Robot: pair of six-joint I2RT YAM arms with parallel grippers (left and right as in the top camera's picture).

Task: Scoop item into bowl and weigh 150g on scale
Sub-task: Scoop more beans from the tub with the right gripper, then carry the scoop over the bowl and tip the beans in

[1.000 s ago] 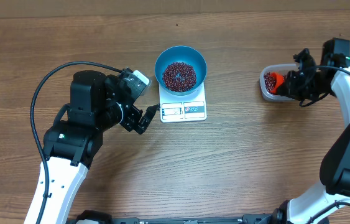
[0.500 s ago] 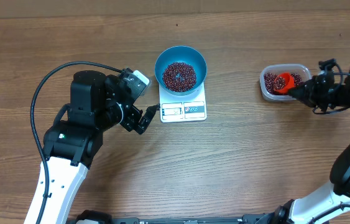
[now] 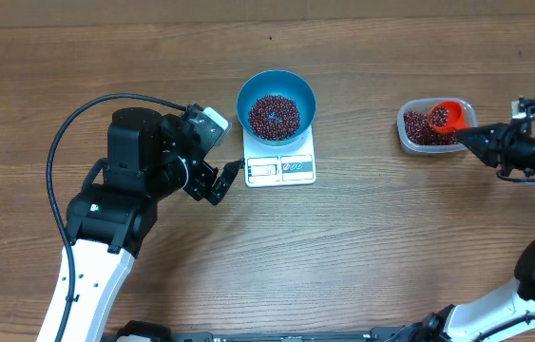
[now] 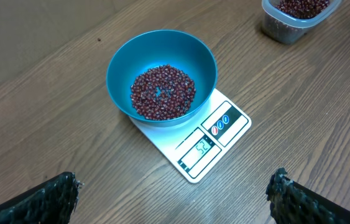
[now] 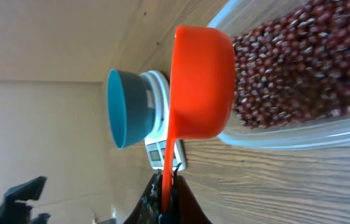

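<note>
The blue bowl [image 3: 277,106] stands on the white scale [image 3: 281,168] and holds a heap of dark red beans [image 3: 275,115]. From the left wrist, the bowl [image 4: 162,59], its beans [image 4: 162,93] and the scale [image 4: 215,140] lie ahead of my open left gripper [image 4: 171,198], which has nothing between its fingers. That left gripper [image 3: 228,181] hovers just left of the scale. My right gripper [image 3: 483,141] is shut on the handle of an orange scoop [image 3: 448,117]. The scoop [image 5: 202,81] carries some beans over the right part of the clear tub [image 3: 427,129].
The clear tub [image 5: 299,134] is still well filled with beans [image 5: 299,68]. It sits far right of the scale, with bare wooden table [image 3: 362,237] between them. A black cable [image 3: 77,123] loops over the left arm.
My right arm has swung out to the right. The scoop has travelled from the tub's left side to its right side and now faces up with beans. The left arm has not moved.
</note>
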